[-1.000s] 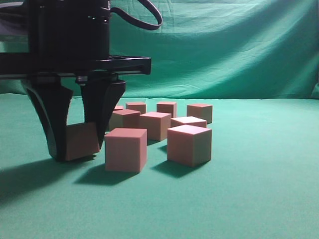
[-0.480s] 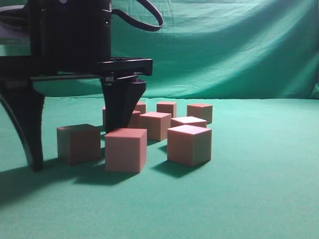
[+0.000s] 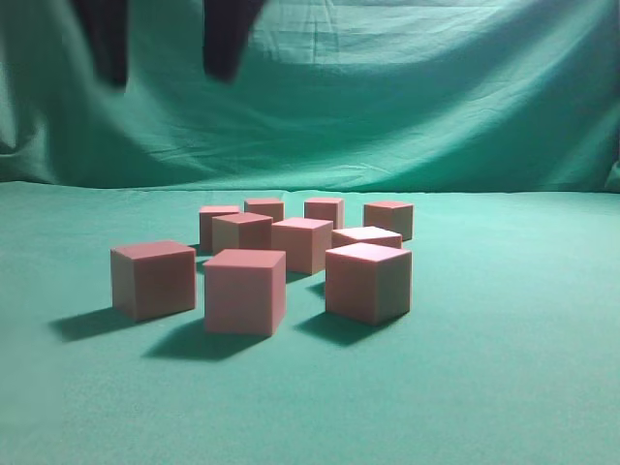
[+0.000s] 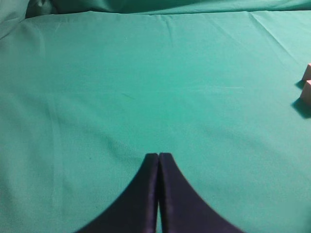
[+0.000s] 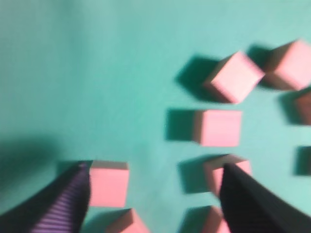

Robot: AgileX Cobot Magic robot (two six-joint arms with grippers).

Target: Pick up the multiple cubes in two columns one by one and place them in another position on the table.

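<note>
Several reddish-pink cubes stand on the green table. One cube stands apart at the left front, beside a second front cube and a third; the others cluster behind. My right gripper hangs open and empty high above the left cube, with only its blurred fingertips showing. In the right wrist view its wide-open fingers frame the cubes below, one cube next to the left finger. My left gripper is shut and empty over bare cloth, with two cube edges at the far right.
A wrinkled green cloth backdrop rises behind the table. Bare cloth lies in front of the cubes and to their right, and all around the left gripper.
The right gripper opened, let go of the left cube on the table, and rose nearly out of the exterior view. The cube stays where it was set.
</note>
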